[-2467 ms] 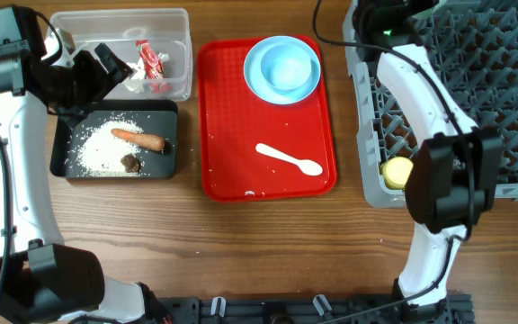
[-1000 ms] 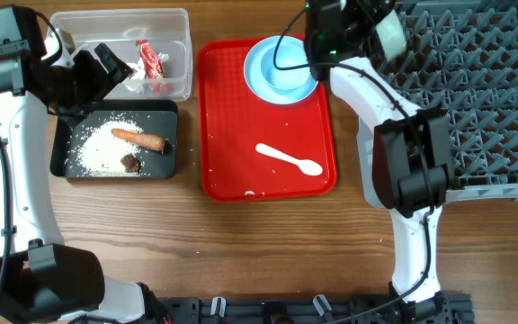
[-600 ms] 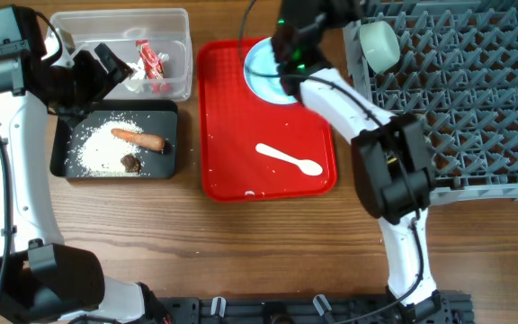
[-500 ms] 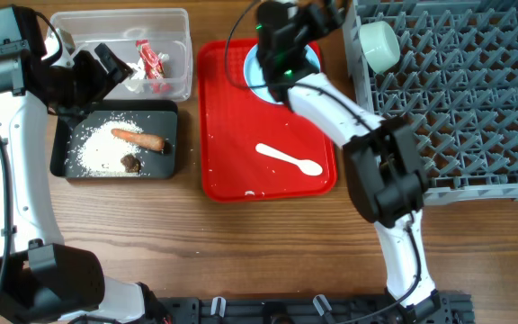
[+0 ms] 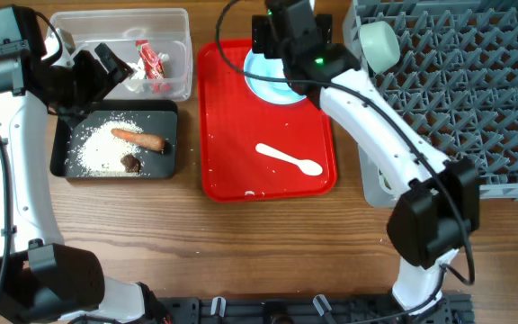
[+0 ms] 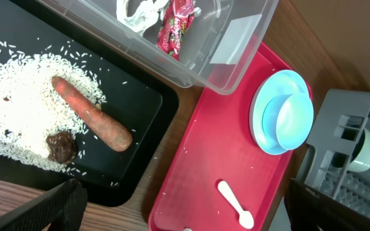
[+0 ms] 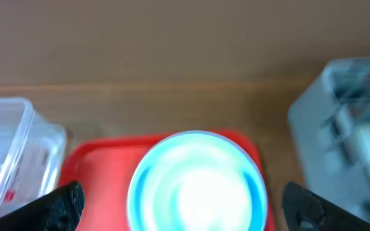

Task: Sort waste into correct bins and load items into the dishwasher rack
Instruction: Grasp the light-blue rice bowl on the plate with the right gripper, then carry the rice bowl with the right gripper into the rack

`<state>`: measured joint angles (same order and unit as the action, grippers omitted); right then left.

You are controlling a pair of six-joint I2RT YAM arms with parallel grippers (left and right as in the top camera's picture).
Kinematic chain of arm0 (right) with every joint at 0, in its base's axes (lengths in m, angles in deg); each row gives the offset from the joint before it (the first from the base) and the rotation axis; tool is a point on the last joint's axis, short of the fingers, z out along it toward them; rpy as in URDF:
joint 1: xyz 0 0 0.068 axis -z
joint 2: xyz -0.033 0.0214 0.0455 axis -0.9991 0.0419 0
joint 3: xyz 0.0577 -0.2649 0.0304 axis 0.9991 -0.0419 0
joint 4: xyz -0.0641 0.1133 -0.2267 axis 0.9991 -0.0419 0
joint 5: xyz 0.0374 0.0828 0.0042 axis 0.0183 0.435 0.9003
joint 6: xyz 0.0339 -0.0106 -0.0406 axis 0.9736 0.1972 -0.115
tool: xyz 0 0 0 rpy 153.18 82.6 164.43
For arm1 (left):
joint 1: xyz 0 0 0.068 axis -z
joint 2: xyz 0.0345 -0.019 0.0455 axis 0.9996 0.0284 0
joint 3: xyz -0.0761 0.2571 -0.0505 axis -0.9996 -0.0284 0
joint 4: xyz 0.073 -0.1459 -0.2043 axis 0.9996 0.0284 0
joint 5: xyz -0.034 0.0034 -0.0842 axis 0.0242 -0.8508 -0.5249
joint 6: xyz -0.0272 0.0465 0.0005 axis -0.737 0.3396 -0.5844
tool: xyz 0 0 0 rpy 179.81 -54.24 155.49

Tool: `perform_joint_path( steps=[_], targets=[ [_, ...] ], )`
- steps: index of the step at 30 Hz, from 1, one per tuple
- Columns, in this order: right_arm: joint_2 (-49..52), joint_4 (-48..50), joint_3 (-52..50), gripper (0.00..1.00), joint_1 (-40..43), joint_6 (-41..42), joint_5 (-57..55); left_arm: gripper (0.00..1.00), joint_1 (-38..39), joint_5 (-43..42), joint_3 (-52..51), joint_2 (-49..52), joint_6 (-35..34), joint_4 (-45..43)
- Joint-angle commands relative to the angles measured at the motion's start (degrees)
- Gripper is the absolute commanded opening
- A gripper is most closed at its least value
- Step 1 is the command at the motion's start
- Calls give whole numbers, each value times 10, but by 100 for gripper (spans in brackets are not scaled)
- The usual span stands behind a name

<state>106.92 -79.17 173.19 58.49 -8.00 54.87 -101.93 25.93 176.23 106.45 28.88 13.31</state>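
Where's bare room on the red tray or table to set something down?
The red tray is bare down its left side and between the light blue plate and the white spoon. The wooden table is bare in front of both trays. The black tray is crowded with rice.

**Free room and blocks**

Right arm [image 5: 376, 117] slants from the table's front right over the rack's [image 5: 457, 90] left corner and the red tray's [image 5: 232, 117] right rim, so that lane is blocked from above. Its pincer [image 5: 288, 45], jaws wide, hangs over the plate [image 5: 272, 88] and bowl [image 6: 293, 117] and covers their far side.

Spoon [image 5: 289, 160] lies alone at the tray's lower right with bare red all round. The arm is near on its right. Tray's left and middle are free.

Left pincer [image 5: 86, 83], jaws wide, hangs over the seam between tub [image 5: 174, 36] and black tray [image 5: 165, 166]. The right halves of both are open from above. Only a narrow gap separates them from the red tray.

Upright pegs fill the rack, and a mint bowl [image 5: 378, 43] sits at its far left. Bare wood strip runs along the table [image 5: 241, 252] front.
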Motion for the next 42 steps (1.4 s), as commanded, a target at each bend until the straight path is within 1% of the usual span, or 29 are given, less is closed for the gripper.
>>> perform_joint_path(
  steps=[1, 5, 8, 11, 12, 15, 17, 18, 21, 25, 27, 28, 29, 33, 34, 38, 40, 42],
  targets=[
    [16, -36, -4, 100, 9, 146, 47, 100, -1, -2, 2, 0, -5, 0],
    [49, -35, -9, 95, 20, 158, 47, 100, -1, -2, 2, 0, -5, 0],
    [85, -42, -9, 86, 46, 159, 83, 100, -1, -2, 2, 0, -5, 0],
    [114, -61, -9, 79, 81, 202, 128, 100, -1, -2, 2, 0, -5, 0],
    [124, -63, -9, 75, 92, 203, 144, 100, -1, -2, 2, 0, -5, 0],
    [138, -70, -9, 68, 103, 203, 150, 100, -1, -2, 2, 0, -5, 0],
    [146, -73, -9, 67, 103, 203, 150, 100, -1, -2, 2, 0, -5, 0],
    [152, -72, -9, 64, 103, 203, 150, 100, -1, -2, 2, 0, -5, 0],
    [169, -72, -9, 53, 103, 208, 155, 100, -1, -2, 2, 0, -5, 0],
    [179, -72, -9, 34, 103, 218, 161, 100, -1, -2, 2, 0, -5, 0],
    [179, -72, -9, 22, 103, 218, 163, 100, -1, -2, 2, 0, -5, 0],
    [179, -71, -9, 12, 103, 218, 165, 100, -1, -2, 2, 0, -5, 0],
    [178, -70, -9, 4, 103, 218, 168, 100, -1, -2, 2, 0, -5, 0],
    [167, -74, -7, 4, 103, 212, 174, 100, -1, -2, 2, 0, -5, 0],
    [159, -76, -7, 4, 103, 199, 174, 100, -1, -2, 2, 0, -5, 0],
    [83, -110, -7, 4, 103, 96, 174, 100, -1, -2, 2, 0, -5, 0],
    [28, -150, -7, 4, 104, 18, 164, 100, -1, -2, 2, 0, -5, 0],
    [-24, -202, -7, 4, 105, 7, 105, 100, -1, -2, 2, 0, -5, 0]
  ],
)
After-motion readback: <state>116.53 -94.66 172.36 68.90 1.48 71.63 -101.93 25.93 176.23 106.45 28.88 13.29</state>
